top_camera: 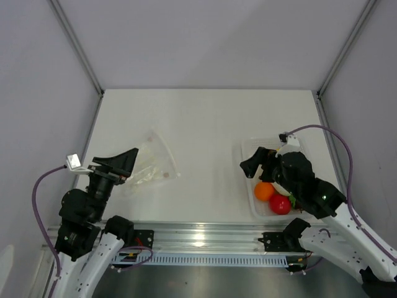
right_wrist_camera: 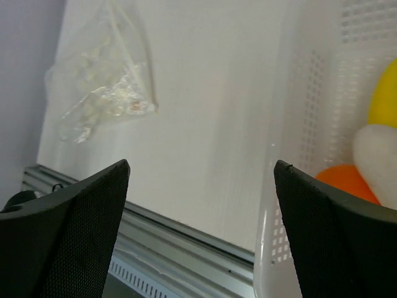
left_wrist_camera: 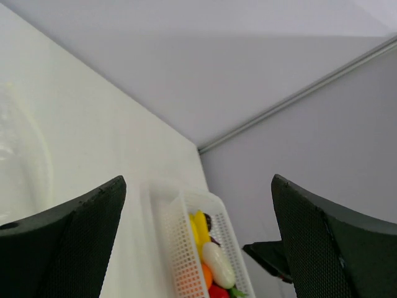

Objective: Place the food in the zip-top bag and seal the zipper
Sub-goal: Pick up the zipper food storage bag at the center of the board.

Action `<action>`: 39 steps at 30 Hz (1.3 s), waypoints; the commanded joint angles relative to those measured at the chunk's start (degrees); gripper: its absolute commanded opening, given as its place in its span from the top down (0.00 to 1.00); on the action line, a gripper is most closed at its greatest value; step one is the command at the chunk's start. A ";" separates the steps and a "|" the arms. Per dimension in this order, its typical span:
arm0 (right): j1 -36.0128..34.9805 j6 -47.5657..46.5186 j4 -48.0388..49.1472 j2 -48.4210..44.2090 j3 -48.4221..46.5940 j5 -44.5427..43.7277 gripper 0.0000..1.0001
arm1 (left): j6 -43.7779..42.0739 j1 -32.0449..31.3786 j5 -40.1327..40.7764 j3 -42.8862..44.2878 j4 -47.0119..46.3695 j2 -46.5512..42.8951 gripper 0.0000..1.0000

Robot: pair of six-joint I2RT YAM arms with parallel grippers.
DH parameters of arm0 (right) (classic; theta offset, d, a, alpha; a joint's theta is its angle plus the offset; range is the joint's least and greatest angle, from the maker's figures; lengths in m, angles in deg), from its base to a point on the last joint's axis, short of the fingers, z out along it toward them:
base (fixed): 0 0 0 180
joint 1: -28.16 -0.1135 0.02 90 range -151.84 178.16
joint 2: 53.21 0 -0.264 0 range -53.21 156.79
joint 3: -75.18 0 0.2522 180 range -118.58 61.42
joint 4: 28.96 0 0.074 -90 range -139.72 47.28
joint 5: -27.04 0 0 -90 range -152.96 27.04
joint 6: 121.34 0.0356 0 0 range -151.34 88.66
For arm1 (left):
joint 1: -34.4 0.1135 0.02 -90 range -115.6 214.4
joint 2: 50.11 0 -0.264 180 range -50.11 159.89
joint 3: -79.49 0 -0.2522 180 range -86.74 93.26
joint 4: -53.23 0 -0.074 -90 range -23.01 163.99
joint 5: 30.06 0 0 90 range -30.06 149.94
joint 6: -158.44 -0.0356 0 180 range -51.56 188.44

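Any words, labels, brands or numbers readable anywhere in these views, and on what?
None can be read.
The zip-top bag, the white basket and the food in it show no print.
A small white tag far left in the top view is too small to tell if it bears any marking.

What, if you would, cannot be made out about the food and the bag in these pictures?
- Top view: the right arm covers most of the tray; the orange ball and red fruit show best.
- All views: the zip-top bag is too clear and crinkled to show its zipper's state.
- Left wrist view: the dark piece behind the banana is too small to name.
- Right wrist view: the edge cuts off the tray.
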 commanded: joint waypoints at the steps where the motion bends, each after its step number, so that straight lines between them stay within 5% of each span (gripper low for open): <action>1: -0.03 -3.28 -6.95 8.30 -7.28 -7.30 0.01 | -7.91 0.49 3.57 5.00 16.50 2.01 0.00; 4: -0.03 -3.90 -3.37 13.41 -8.95 -1.00 0.01 | -3.99 0.49 5.05 4.41 18.87 0.27 0.00; 11: 3.84 7.25 24.83 16.92 -0.34 20.92 0.00 | -7.66 0.49 1.98 -0.96 13.35 -10.28 0.01; 16: -4.95 1.38 19.84 30.46 -11.93 13.54 0.01 | -9.77 0.49 5.23 4.47 19.48 -6.36 0.01; 27: -2.50 -2.67 41.72 57.53 -20.81 32.48 0.10 | -17.06 0.49 -6.01 7.12 17.56 5.61 0.07; 39: 0.93 -1.62 46.56 83.73 -38.83 43.50 0.29 | -18.82 0.49 1.36 15.91 25.82 14.13 0.01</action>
